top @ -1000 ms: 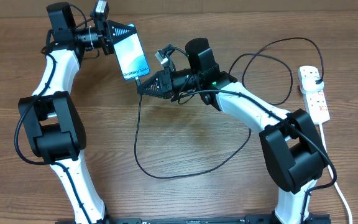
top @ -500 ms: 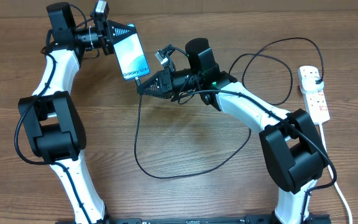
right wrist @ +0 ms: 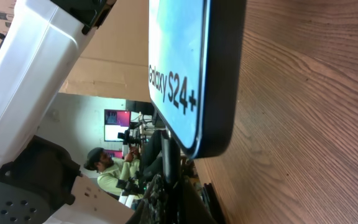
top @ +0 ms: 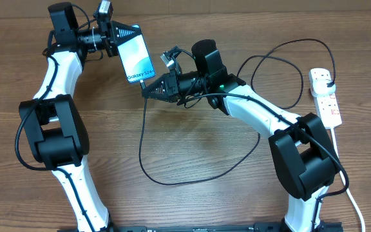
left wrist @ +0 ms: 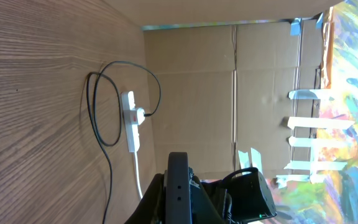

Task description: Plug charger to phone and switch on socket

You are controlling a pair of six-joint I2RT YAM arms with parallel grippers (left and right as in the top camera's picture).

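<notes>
The phone (top: 138,58) hung tilted above the desk (top: 192,148), its upper end clamped in the left fingers (top: 126,31). Right at its lower edge, the right fingers (top: 156,90) were closed on the charger (top: 142,135) tip. The cable looped across to the socket (top: 327,100) at the far right.

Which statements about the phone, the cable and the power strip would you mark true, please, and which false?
1. The left gripper holds the phone. True.
2. The phone's screen is dark. False: it is lit light blue and shows "Galaxy S24+".
3. The right gripper holds one end of the cable close to the phone's lower edge. True.
4. The power strip lies right beside the phone. False: it lies far off on the right side, well apart from the phone.
</notes>
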